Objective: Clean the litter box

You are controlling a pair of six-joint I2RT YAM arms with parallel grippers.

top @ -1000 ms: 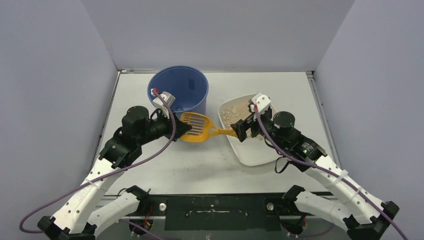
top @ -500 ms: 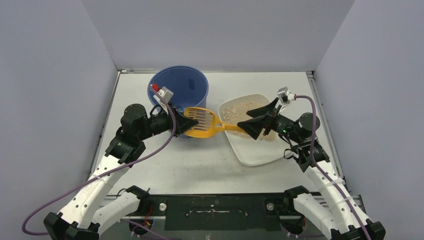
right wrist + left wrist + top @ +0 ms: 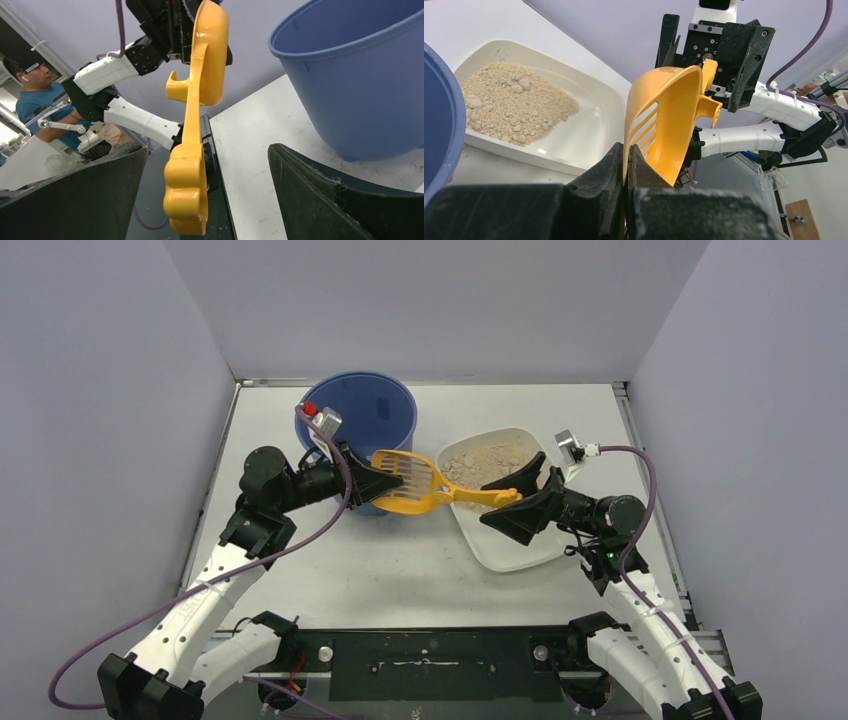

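The left arm rises from the near left corner of the surface (image 3: 330, 570), bends at the elbow and reaches right, its forearm passing just in front of the blue bucket (image 3: 360, 410). The left pincer (image 3: 372, 483) is clamped tight on the front lip of the yellow slotted scoop (image 3: 405, 483), holding it off the surface and turned on its edge. The scoop's handle points right, toward the other arm.

The right arm climbs from the near right corner and its wrist turns left, so that it hangs above the litter box (image 3: 505, 540). The right pincer (image 3: 512, 498) stands wide open, one finger on each side of the handle's end, and the right wrist view shows clear gaps between the fingers and the handle.

The litter box lies on the right half of the surface, between the centre and the right edge, set at a slant with its far end just beside the bucket. It is a shallow white tray with rounded corners. The tan litter (image 3: 485, 460), sandy with several pale clumps, is heaped at the far end, while the near end shows bare white plastic. The scoop's handle crosses above the tray's left rim.
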